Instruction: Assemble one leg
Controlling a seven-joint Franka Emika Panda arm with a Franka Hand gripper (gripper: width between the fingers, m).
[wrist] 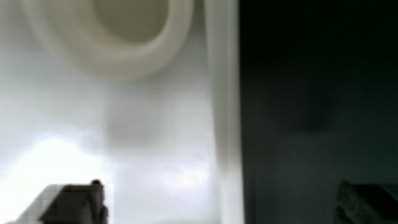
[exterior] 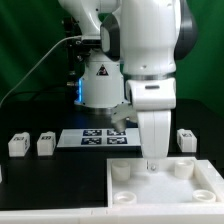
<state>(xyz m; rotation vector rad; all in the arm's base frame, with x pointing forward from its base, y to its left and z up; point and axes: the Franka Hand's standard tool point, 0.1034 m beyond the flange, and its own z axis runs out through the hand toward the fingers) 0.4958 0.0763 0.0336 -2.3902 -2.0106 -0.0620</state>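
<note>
My hand [exterior: 152,163] hangs spread over the white tabletop [exterior: 205,186]. The nearest leg [exterior: 186,139] sits on the counter [exterior: 50,185] beside it; its long axis I cannot tell.

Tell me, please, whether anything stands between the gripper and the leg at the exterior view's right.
Nothing visible does. The open gripper hangs low over the tabletop; the leg stands just past its far edge, with only bare surface between.

leg [exterior: 17,145]: matt white plastic | tabletop [exterior: 160,190]: smooth matt white plastic | arm shell [exterior: 150,40]: glossy white plastic
</note>
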